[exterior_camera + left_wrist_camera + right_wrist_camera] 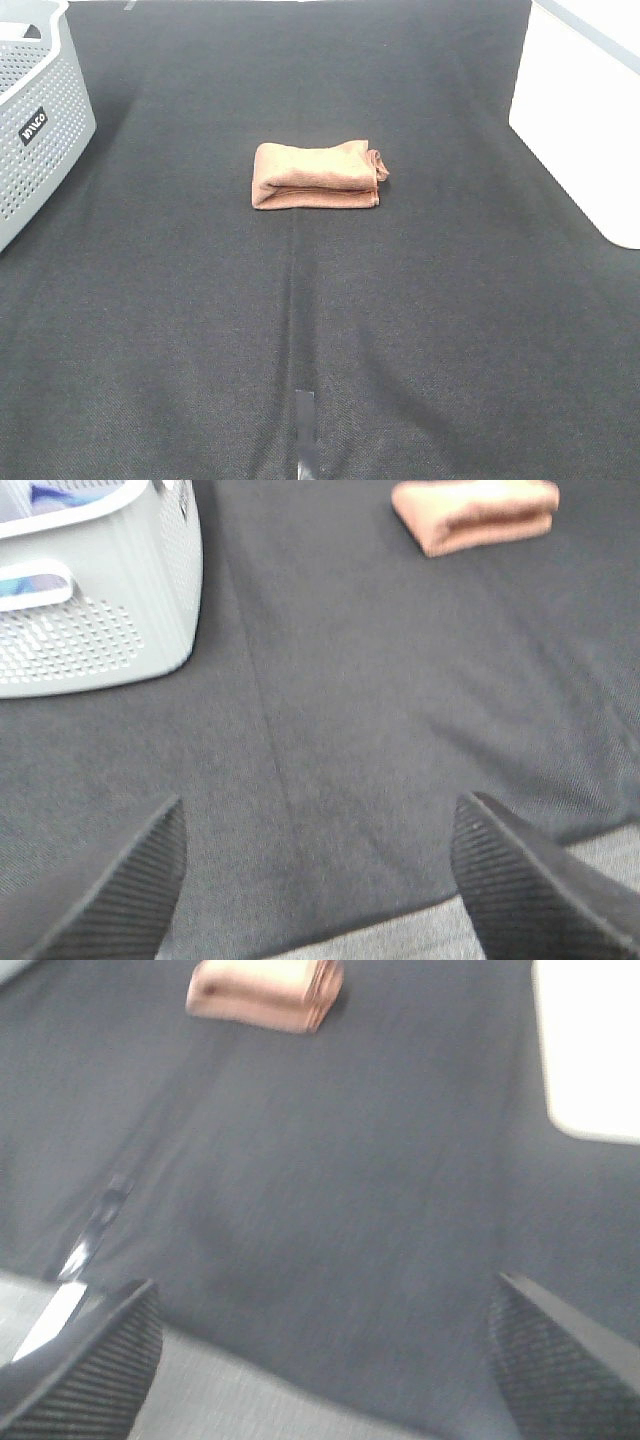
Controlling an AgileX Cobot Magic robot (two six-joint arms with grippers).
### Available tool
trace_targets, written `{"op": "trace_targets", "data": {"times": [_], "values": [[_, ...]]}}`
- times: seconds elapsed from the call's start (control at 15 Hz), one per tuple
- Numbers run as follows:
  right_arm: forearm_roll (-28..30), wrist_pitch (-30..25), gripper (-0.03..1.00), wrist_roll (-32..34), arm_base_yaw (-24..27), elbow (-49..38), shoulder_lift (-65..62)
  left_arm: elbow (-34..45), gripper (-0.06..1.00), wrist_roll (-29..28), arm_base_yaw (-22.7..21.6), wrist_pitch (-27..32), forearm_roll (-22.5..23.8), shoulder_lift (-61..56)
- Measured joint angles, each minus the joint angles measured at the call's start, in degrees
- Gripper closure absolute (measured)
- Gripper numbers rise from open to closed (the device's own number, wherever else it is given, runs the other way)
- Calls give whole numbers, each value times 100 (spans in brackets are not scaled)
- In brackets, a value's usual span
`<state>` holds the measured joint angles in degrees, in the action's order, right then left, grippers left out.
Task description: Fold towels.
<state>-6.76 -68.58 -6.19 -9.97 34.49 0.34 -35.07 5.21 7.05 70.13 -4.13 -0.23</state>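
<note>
The brown towel [317, 176] lies folded into a small thick rectangle on the black table cover, near the middle of the table. It also shows in the left wrist view [478, 514] and in the right wrist view [266, 993], far from both grippers. My left gripper [320, 880] is open and empty, well above the cover near the table's front edge. My right gripper [320, 1360] is open and empty too, also near the front edge. Neither arm shows in the exterior high view.
A grey perforated basket [40, 130] stands at the far left; it also shows in the left wrist view [100, 600]. A white surface [590, 130] lies at the right edge. A strip of tape [305, 420] marks the cover's front middle.
</note>
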Motion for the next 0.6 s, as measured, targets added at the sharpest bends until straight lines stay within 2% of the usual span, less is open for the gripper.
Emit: {"op": "trace_targets", "data": {"times": [0.2, 0.33, 0.4, 0.6], "values": [[86, 372, 14, 0, 0, -367, -69, 384, 24, 418, 0, -212, -183, 57], [115, 659, 14, 6, 0, -504, -63, 481, 24, 710, 0, -596, -338, 57], [126, 688, 14, 11, 0, -527, -40, 573, 24, 745, 0, -802, -367, 63], [126, 716, 14, 57, 0, -544, -6, 630, 24, 756, 0, -911, -372, 69]]}}
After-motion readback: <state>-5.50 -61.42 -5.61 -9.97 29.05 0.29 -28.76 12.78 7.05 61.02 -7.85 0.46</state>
